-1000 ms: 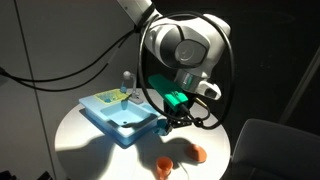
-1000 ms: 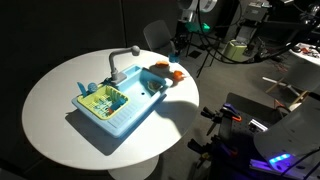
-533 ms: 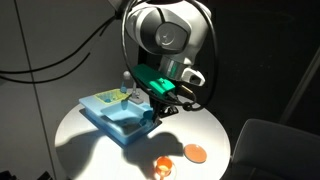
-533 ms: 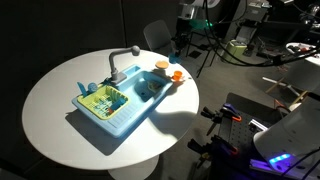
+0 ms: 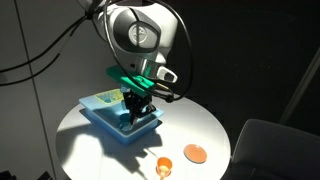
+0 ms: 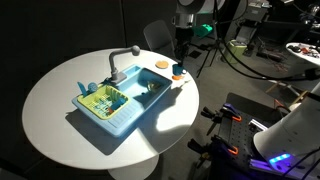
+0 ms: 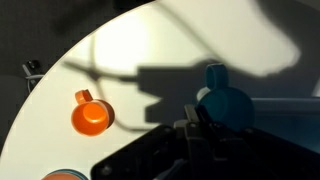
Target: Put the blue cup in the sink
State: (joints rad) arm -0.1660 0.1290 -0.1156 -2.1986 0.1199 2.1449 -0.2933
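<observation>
My gripper (image 7: pixel 205 126) is shut on the teal-blue cup (image 7: pixel 228 102), which shows round between the dark fingers in the wrist view. In an exterior view the gripper (image 5: pixel 135 107) shows against the basin of the light-blue toy sink (image 5: pixel 100 117); the cup itself is hard to make out there. The sink (image 6: pixel 108 117) lies left of the table's middle with its grey faucet (image 6: pixel 121 60) at the back. A strip of the sink (image 7: pixel 292 120) shows at the right of the wrist view.
A small orange cup (image 5: pixel 163 168) (image 7: pixel 92 116) and a flat orange disc (image 5: pixel 194 153) lie on the round white table (image 6: pixel 60 130) beside the sink. The orange cup (image 6: pixel 177 71) sits near the table's edge. Green bits (image 6: pixel 100 98) lie on the sink's ledge.
The arm has moved a little way toward the sink, carrying the blue cup. It now sits about as high as before.
</observation>
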